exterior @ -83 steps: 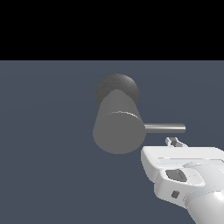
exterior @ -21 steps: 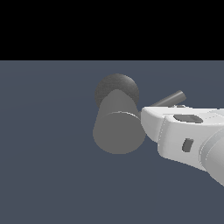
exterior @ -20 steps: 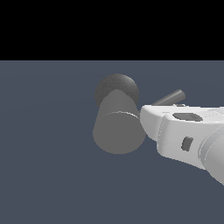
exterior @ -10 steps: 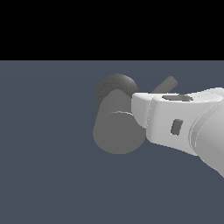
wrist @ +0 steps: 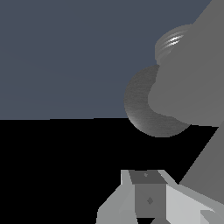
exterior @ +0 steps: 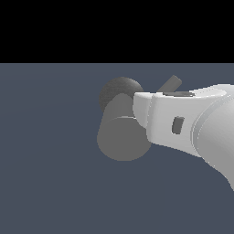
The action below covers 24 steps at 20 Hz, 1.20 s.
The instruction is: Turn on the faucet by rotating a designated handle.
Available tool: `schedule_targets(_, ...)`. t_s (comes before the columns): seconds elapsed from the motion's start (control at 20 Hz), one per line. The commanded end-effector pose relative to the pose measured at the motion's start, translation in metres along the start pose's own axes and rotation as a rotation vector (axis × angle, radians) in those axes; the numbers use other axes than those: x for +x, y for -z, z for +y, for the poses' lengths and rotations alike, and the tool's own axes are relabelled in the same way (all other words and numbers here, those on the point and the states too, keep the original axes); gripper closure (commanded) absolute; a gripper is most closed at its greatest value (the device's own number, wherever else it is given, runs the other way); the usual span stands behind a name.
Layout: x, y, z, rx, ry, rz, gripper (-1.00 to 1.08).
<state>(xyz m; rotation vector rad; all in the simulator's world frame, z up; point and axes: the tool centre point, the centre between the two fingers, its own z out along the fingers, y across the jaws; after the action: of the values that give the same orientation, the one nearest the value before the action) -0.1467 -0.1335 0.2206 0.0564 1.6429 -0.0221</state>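
The faucet (exterior: 121,137) is a thick matte grey cylinder with its flat round end toward the camera and a darker round base (exterior: 118,90) behind it. The handle (exterior: 170,83), a thin grey rod, sticks out of the cylinder's side and slants up toward the exterior view's right; only its outer end shows. My white hand (exterior: 178,122) is pressed close against the cylinder's side below the rod and hides the rod's root and my fingertips. In the wrist view my gripper (wrist: 148,197) shows its fingers together with no gap, holding nothing, close to the faucet (wrist: 192,87) and base (wrist: 142,107).
A flat dark blue-grey floor (exterior: 50,164) lies all around the faucet. My arm (exterior: 219,137) fills the exterior view's right side.
The handle has swung from level to slanting up-right. My hand has moved up and toward the exterior view's left, closer against the cylinder, covering more of the rod.
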Motion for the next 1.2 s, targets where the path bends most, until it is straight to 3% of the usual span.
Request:
schedule_targets(0.0, -0.014, -0.001, 0.015, -0.015, 0.003, -0.024, 1.08)
schedule_targets(0.9, -0.057, 0.002, 0.067, -0.030, 0.009, -0.069, 1.08)
schedule_targets(0.95, -0.018, 0.013, 0.050, -0.003, -0.002, 0.026, 1.08)
schedule_targets(1.0, -0.007, 0.007, 0.046, 0.004, -0.005, 0.051, 1.08)
schedule_targets(1.15, -0.014, 0.006, 0.058, 0.000, -0.003, 0.035, 1.08)
